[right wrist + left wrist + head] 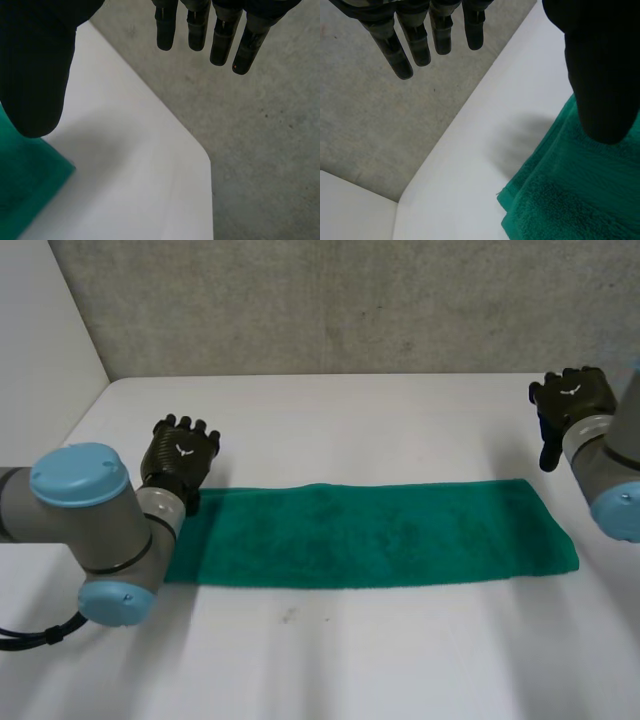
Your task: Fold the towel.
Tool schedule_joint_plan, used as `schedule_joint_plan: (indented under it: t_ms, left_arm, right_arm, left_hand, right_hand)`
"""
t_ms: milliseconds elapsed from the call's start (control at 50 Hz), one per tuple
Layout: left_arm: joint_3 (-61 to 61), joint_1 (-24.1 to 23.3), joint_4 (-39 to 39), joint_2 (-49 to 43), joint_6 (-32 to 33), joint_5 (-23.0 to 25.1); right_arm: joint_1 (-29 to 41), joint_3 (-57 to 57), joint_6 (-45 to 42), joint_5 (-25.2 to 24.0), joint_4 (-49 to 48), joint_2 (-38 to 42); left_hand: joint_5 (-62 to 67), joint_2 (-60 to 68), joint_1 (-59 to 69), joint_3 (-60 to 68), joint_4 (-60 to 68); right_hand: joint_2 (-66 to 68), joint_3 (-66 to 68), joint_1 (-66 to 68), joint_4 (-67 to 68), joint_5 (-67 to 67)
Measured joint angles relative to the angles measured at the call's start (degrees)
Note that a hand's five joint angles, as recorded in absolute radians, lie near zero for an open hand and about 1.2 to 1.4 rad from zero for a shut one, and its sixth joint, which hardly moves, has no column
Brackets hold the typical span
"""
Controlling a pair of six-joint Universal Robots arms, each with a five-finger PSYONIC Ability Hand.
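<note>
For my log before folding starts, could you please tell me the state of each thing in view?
green towel: lying flat in a long strip on the table, ungrasped.
left hand: open, at the towel's left end.
right hand: open, beside the towel's right end.

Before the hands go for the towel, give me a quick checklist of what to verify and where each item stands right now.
1. Towel lies flat as one long strip on the table: ok.
2. Left hand open, fingers straight, holding nothing: ok.
3. Right hand open, fingers straight, holding nothing: ok.
4. Left hand placed at the towel's left end, by its far corner: ok.
5. Right hand placed at the towel's right end: not ok; it sits beyond the far right corner, over bare table.
6. Left hand touching the towel: no.
</note>
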Motion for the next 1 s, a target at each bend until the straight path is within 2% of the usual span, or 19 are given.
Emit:
schedule_joint_plan:
  t_ms: [140,160,260,380,460,680,740,760,780,820,980,1000]
  left_arm:
    - [-7.39,-0.18,0.10,7.46,-0.59,0.22]
    - [-9.18,-0.38,0.13,9.01,-0.77,0.23]
    - [-13.11,-1.35,0.16,11.87,-1.22,0.21]
    - [-15.99,-2.09,0.17,13.47,-2.48,0.10]
    - [-16.76,-2.23,0.17,13.75,-3.40,0.06]
    - [-17.63,-2.59,0.16,13.63,-4.35,0.09]
    - [-17.83,-2.68,0.16,13.54,-4.32,0.10]
    - [-17.83,-2.68,0.16,13.54,-4.32,0.10]
    - [-17.87,-2.69,0.16,13.53,-4.31,0.09]
    - [-17.92,-2.70,0.16,13.51,-4.30,0.08]
    - [-17.97,-2.70,0.14,13.68,-4.27,-0.29]
    - [-17.99,-2.68,0.12,13.93,-4.27,-0.66]
  right_arm:
    - [-1.83,13.01,2.21,-8.42,1.21,-11.07]
    - [-2.97,16.38,2.10,-10.79,1.66,-13.02]
    - [-6.31,24.36,1.54,-16.18,2.66,-15.95]
    - [-9.99,30.25,1.14,-19.50,2.26,-16.15]
    - [-11.98,32.20,1.09,-20.75,0.96,-15.43]
    - [-15.96,32.44,1.05,-22.62,-4.22,-8.63]
    - [-16.97,31.30,0.72,-22.68,-4.55,-6.04]
    - [-16.97,31.30,0.72,-22.68,-4.55,-6.04]
    - [-17.18,31.00,0.57,-22.60,-4.53,-5.56]
    - [-18.00,30.13,0.05,-22.13,-4.41,-4.42]
    - [-21.22,28.84,-0.89,-19.98,-4.44,-4.76]
    - [-23.21,27.89,-1.61,-18.59,-4.46,-5.91]
  left_hand:
    - [0.00,0.00,0.00,0.00,0.00]
    - [0.00,0.00,0.00,0.00,0.00]
    - [0.00,0.00,0.00,0.00,0.00]
    - [0.00,0.00,0.00,0.00,0.00]
    - [0.00,0.00,0.00,0.00,0.00]
    - [0.00,0.00,0.00,0.00,0.00]
    - [0.00,0.00,0.00,0.00,0.00]
    - [0.00,0.00,0.00,0.00,0.00]
    - [0.00,0.00,0.00,0.00,0.00]
    - [0.00,0.00,0.00,0.00,0.00]
    - [0.00,0.00,0.00,0.00,0.00]
    - [0.00,0.00,0.00,0.00,0.00]
  right_hand:
    - [0.00,0.00,0.02,0.00,0.00]
    - [0.00,0.00,0.02,0.00,0.00]
    - [0.00,0.02,0.02,0.00,0.00]
    - [0.15,0.59,0.22,0.13,0.21]
    - [1.55,2.44,0.45,1.15,1.38]
    - [17.88,18.66,14.99,17.51,15.81]
    - [38.98,39.44,32.79,38.26,36.17]
    - [38.98,39.44,32.79,38.26,36.17]
    - [47.87,48.27,39.27,47.13,44.51]
    - [52.64,52.92,42.17,51.61,48.67]
    - [54.65,55.44,43.16,54.86,51.20]
    - [54.65,55.44,43.16,54.86,51.20]
